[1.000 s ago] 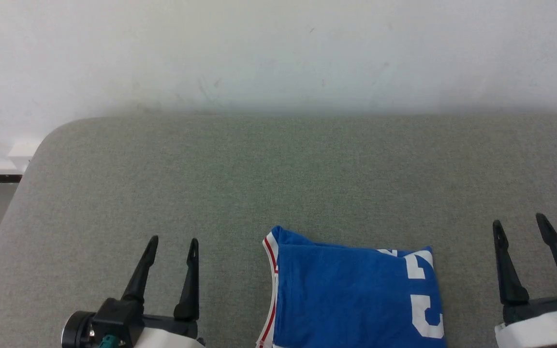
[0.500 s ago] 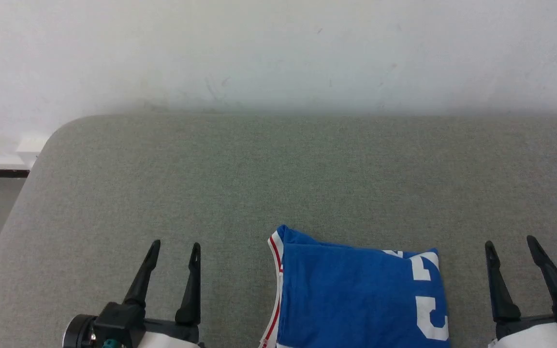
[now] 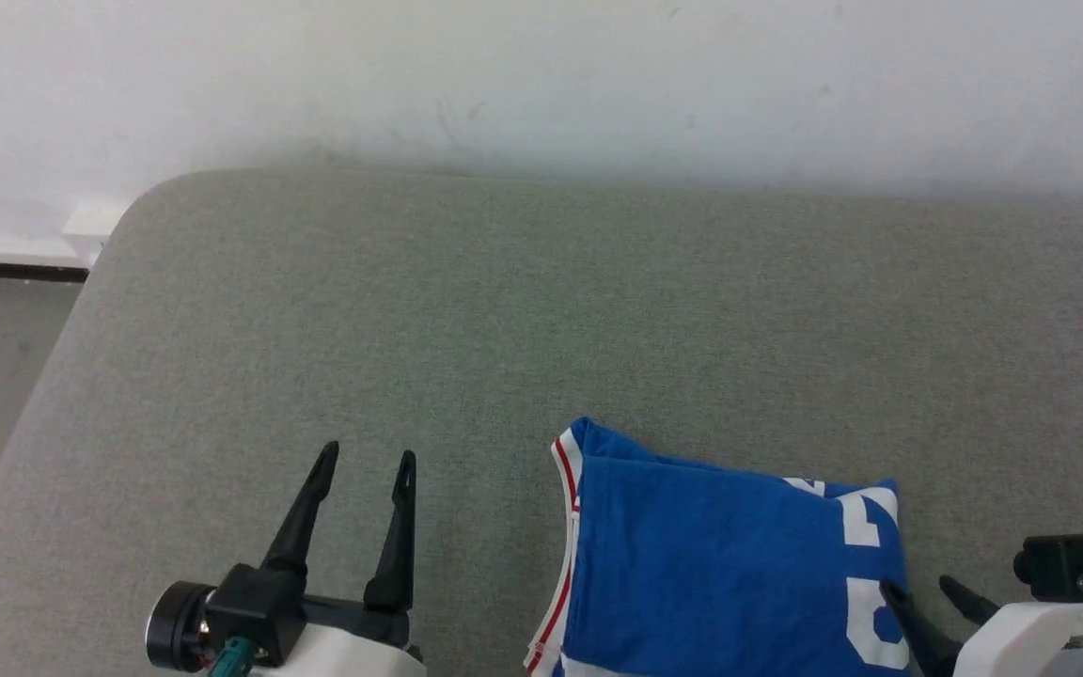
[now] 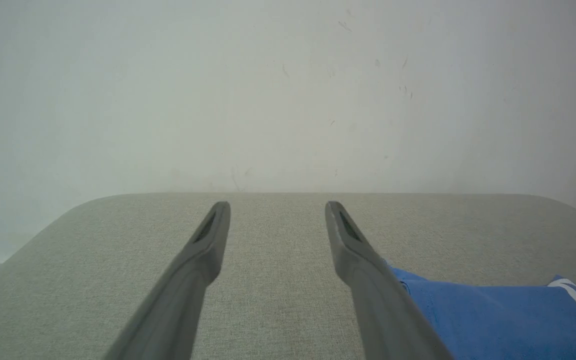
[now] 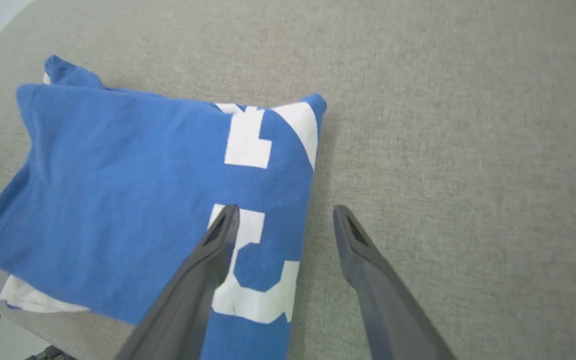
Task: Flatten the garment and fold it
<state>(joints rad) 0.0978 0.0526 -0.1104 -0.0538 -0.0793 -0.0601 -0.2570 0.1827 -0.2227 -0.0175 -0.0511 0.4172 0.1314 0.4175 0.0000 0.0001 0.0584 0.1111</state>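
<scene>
The garment (image 3: 720,564) lies folded into a rough blue rectangle at the near side of the table (image 3: 504,310). In the head view you lose its near part below the bottom edge. The white print on its right side is folded over and cut off, so you can read only blocky pieces of a numeral, not a full figure. A red-and-white trim runs down its left edge. In the right wrist view the garment (image 5: 133,200) shows more fully, with a white layer peeking from under the blue at the lower left corner; what that layer is you cannot tell. In the left wrist view the garment (image 4: 493,320) is partly hidden behind one finger (image 4: 368,280).

The left arm (image 3: 344,658) sits at the lower left, well to the left of the garment. Its jaws point towards the wall (image 3: 504,75) above bare table, moderately spread with nothing between them.

The right arm (image 3: 1021,639) comes in at the lower right, turned inward towards the garment. Only the tips of its fingers (image 3: 899,606) show in the head view. In the right wrist view one finger (image 5: 203,270) lies over the printed right edge and the other over bare table just beside that edge. The jaws are parted and hold nothing. Whether either finger touches the cloth, you cannot tell.
</scene>
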